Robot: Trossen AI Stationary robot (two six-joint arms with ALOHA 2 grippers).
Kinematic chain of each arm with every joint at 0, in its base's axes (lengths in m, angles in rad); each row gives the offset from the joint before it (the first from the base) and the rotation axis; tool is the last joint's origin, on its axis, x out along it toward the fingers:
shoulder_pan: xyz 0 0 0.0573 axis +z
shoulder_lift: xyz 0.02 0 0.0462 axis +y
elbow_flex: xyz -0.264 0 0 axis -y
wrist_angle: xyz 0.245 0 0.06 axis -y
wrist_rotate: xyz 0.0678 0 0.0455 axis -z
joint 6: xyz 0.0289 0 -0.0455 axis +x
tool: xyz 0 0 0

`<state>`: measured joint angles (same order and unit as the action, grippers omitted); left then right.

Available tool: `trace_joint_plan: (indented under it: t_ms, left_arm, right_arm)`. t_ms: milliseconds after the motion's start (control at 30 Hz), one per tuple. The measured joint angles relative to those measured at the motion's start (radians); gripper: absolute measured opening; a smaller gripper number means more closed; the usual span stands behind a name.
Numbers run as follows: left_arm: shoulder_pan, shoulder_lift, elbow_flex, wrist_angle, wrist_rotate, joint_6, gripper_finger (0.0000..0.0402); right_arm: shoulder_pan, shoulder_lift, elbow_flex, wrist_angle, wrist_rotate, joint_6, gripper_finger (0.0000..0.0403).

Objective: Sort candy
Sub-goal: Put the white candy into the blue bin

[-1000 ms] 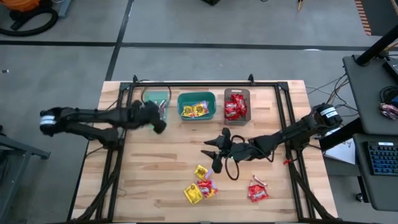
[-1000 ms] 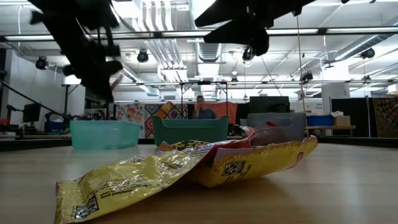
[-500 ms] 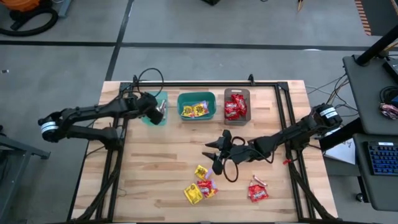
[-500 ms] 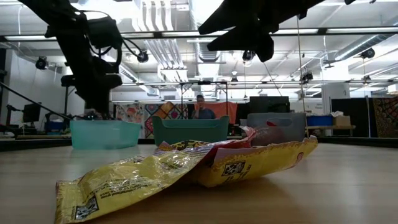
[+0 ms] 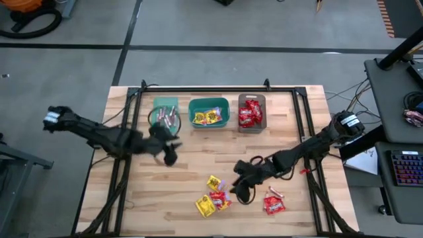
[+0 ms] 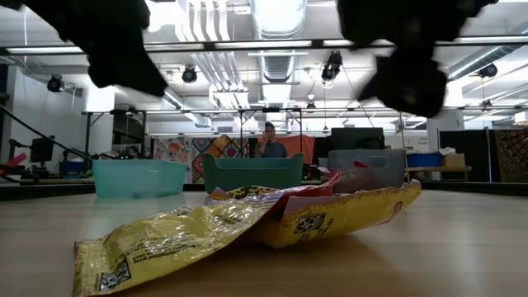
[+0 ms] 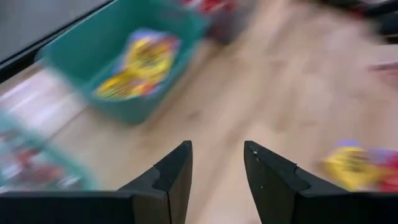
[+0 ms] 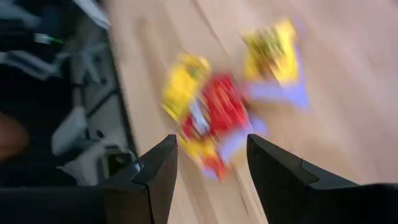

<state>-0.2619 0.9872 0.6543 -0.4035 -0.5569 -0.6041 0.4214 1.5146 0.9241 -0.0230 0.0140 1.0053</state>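
L gripper has pulled back from the sticks bin to mid-table, fingers spread, empty. R gripper has dropped toward the loose candy pile, fingers apart, nothing held. More candy: red packet nr right edge; some already in the middle teal bin & grey bin. I reckon the wrappers are light, crinkly, slick, so I'd pinch a flat edge/crimped end, not the middle.

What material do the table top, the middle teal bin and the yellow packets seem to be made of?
Table top: pale wood, visible plank grain. Middle teal bin: probably smooth moulded plastic, uniform colour. Yellow packets: thin glossy printed film, crinkled and reflecting light.
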Motion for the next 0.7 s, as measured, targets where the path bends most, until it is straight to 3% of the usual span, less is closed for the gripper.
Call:
trace_joint_plan:
  t_ms: [233, 467, 700]
  left_arm:
    - [-0.328, 0.038, 0.017, 0.173, -0.187, -0.01, 0.0129]
    - [-0.462, 0.092, 0.021, 0.275, -0.23, -0.008, 0.0129]
    - [-0.475, 0.132, 0.02, 0.284, -0.23, -0.008, 0.0128]
  right_arm:
    - [0.113, 0.002, 0.089, -0.369, -0.022, 0.274, 0.0168]
    - [0.207, 0.024, 0.223, -0.967, -0.045, 0.48, 0.0146]
    - [0.222, 0.095, 0.199, -1.01, -0.144, 0.464, 0.013]
